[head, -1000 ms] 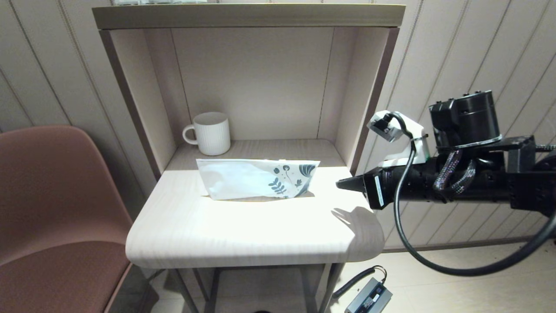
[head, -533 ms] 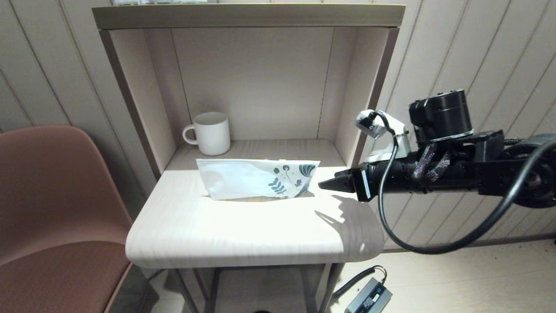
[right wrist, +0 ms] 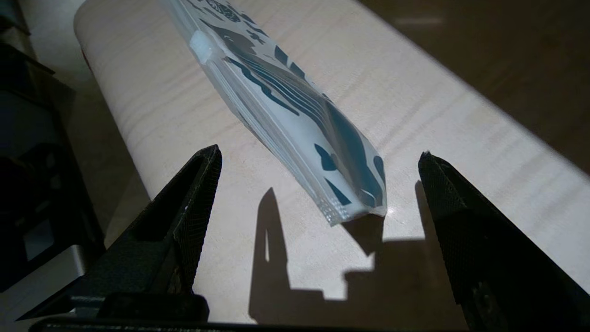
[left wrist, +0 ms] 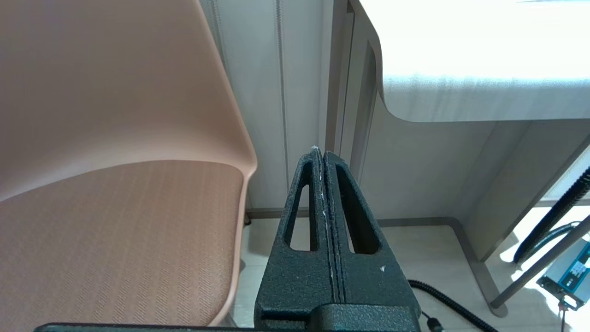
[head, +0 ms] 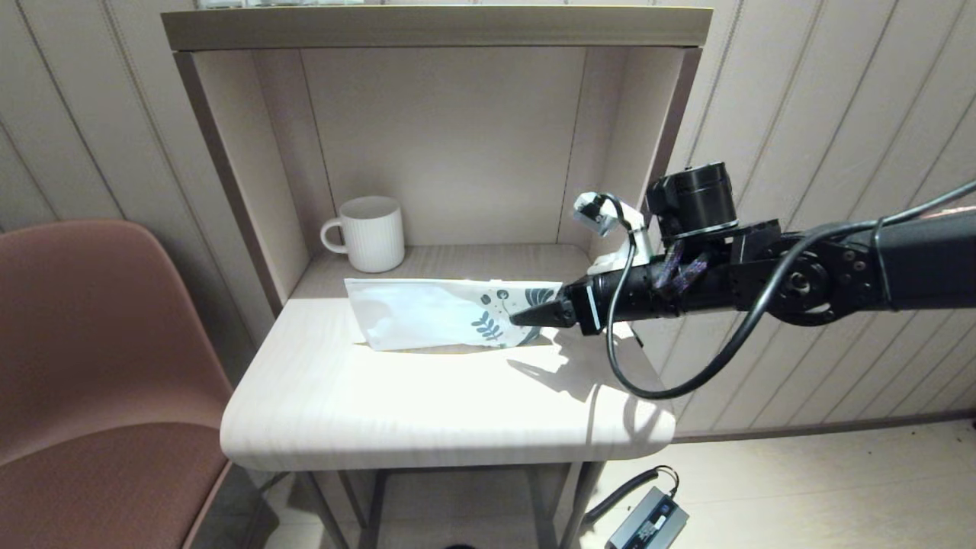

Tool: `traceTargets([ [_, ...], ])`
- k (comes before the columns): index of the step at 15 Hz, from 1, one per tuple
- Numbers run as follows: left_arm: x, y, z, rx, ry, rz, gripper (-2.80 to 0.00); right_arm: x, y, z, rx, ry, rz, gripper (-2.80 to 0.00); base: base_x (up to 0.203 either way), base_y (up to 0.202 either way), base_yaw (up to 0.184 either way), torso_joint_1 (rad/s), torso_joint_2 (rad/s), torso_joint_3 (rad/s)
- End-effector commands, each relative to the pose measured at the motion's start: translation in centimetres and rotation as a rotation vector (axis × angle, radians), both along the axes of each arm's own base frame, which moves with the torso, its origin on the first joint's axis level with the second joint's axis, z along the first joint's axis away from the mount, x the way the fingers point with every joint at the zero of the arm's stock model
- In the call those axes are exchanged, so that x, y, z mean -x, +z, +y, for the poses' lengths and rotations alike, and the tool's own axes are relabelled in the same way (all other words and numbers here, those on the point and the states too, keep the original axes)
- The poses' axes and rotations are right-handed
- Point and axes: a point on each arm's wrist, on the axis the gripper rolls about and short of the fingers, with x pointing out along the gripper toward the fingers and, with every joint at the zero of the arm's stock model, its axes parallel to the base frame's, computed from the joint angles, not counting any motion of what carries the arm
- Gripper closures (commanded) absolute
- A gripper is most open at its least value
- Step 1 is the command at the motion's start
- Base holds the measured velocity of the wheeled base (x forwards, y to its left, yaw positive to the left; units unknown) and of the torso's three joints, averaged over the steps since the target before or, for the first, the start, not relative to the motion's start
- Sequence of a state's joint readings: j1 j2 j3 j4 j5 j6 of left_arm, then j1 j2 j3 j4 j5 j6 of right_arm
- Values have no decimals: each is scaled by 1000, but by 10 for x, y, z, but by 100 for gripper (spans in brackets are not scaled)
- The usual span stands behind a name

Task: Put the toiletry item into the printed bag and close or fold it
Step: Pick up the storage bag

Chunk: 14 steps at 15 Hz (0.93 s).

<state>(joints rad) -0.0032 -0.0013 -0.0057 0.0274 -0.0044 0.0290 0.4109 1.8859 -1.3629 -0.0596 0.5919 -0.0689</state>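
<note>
The printed bag [head: 442,313] lies across the light table [head: 427,412], a white pouch with dark teal leaves at its right end. In the right wrist view that printed end [right wrist: 322,152] points between the two fingers. My right gripper [head: 526,317] is open, reaching in from the right, its tips level with the bag's right end and apart from it. The left gripper [left wrist: 321,154] is shut on nothing, parked low beside the table, out of the head view. No toiletry item shows in any view.
A white ribbed mug [head: 371,233] stands at the back left inside the shelf alcove [head: 457,152]. A brown chair [head: 99,366] is to the left of the table. A power adapter [head: 648,522] with a cable lies on the floor under the table's right side.
My right arm has moved leftward over the table, from beyond its right edge up to the bag's printed end. The bag and the mug have not moved.
</note>
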Motion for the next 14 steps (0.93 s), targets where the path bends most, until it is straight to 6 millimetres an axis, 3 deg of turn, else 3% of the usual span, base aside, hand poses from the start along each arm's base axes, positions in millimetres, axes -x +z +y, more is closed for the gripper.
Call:
traceTargets([
  [1,0,0,0,0,0,1,0,-7,-5,5,4,21,-7,-280,0,0,0,0,0,0],
  [7,0,0,0,1,0,0,0,-16,-10,13,24,50,-38,-280,0,0,0,0,0,0],
  [14,0,0,0,1,0,0,0,-14,-5,19,26,73,-84,-280,0,0,0,0,0,0],
])
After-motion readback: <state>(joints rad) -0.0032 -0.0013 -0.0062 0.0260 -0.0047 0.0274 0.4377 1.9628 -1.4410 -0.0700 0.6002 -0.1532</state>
